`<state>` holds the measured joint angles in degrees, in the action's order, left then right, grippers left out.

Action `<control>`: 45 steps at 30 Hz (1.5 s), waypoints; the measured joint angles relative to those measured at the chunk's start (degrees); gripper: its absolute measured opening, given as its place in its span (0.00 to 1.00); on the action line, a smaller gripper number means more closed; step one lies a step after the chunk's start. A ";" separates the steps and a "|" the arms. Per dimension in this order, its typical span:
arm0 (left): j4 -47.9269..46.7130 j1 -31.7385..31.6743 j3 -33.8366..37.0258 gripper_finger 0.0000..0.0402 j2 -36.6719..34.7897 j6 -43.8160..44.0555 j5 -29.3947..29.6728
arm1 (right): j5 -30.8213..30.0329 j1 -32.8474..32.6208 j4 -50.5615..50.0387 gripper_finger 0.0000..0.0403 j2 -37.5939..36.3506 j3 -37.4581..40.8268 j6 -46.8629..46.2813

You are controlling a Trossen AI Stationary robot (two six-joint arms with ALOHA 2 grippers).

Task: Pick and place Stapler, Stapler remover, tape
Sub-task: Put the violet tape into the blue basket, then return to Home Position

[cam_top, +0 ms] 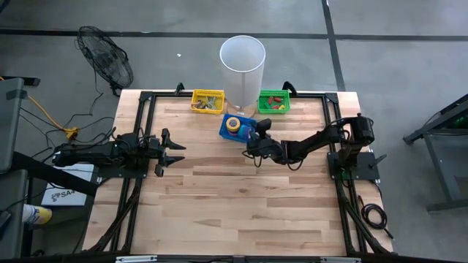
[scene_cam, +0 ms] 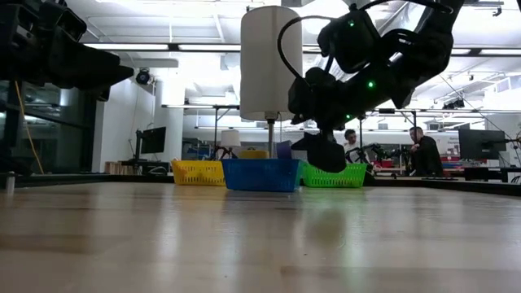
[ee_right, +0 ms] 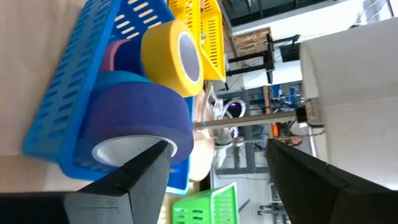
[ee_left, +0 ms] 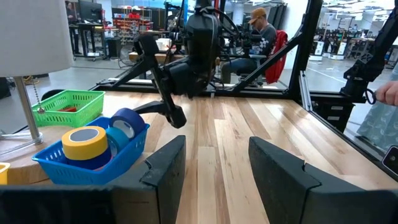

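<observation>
Wood-slat table, three baskets along 12 o'clock; we see the tape rolls sitting in the blue basket, right gripper just beside it at its 4 o'clock, fingers wide and empty. We'd judge the blue tape roll light, stiff, slick on its face, so pinch across the rim. Right wrist view shows it lying over the basket edge, which the high view doesn't. Left gripper waits at 9 o'clock, partly open, empty

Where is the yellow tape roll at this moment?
The yellow tape roll lies in the blue basket at the table's far edge, between the yellow basket and the green basket, beside the open right gripper.
</observation>
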<state>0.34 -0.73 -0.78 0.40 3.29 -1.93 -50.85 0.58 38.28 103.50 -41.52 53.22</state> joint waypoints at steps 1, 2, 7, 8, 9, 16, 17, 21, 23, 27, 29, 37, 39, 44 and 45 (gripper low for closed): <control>0.00 0.02 0.00 0.43 0.00 0.00 0.00 | 0.09 0.00 -0.56 0.63 0.00 0.00 -0.82; 0.00 0.02 0.00 0.43 0.00 0.00 0.00 | 0.30 0.00 -1.26 0.63 0.00 0.00 -1.84; 0.00 0.01 -0.02 0.43 0.00 0.00 0.00 | 0.83 0.17 -3.14 0.63 0.00 0.00 -5.63; -0.02 0.02 -0.02 0.43 0.00 0.00 0.00 | 0.85 0.17 -3.28 0.63 0.00 0.00 -5.95; 0.00 0.02 0.00 0.43 0.00 0.00 0.00 | 0.85 0.17 -3.34 0.63 0.00 0.00 -6.29; 0.00 0.02 0.00 0.43 -0.02 0.00 0.00 | 0.52 0.17 -5.59 0.63 0.00 0.00 -8.45; 0.00 0.00 -0.01 0.43 -0.01 0.00 0.00 | 0.42 0.17 -6.22 0.63 0.00 0.00 -8.99; 0.00 0.01 -0.01 0.43 -0.01 0.00 0.00 | -0.28 0.17 -7.61 0.63 0.00 0.00 -10.17; 0.00 0.02 -0.02 0.43 0.00 0.00 0.00 | -1.33 0.17 -7.60 0.63 0.00 0.00 -9.74; 0.00 0.01 0.00 0.43 0.00 0.00 0.00 | -2.52 0.15 -7.61 0.63 0.00 0.00 -9.63; 0.00 0.00 0.00 0.43 0.00 0.00 0.00 | -2.64 0.15 -7.61 0.63 0.00 0.00 -9.72; 0.00 0.01 0.00 0.43 -0.01 0.00 0.00 | -3.66 0.02 -9.36 0.63 -2.18 0.00 -11.30; 0.00 0.02 -0.02 0.43 0.00 0.00 0.00 | -3.37 -0.05 -11.57 0.63 -4.23 0.00 -13.33; -0.02 0.00 0.00 0.43 0.00 0.00 0.00 | 2.31 -0.11 -21.56 0.63 -11.75 0.02 -24.10; 0.00 0.01 0.00 0.43 -0.01 0.00 -0.01 | 4.96 -0.11 -24.15 0.63 -13.27 0.01 -27.30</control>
<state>0.33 -0.72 -0.78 0.40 3.29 -1.94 -45.89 0.47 14.13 90.23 -41.51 25.92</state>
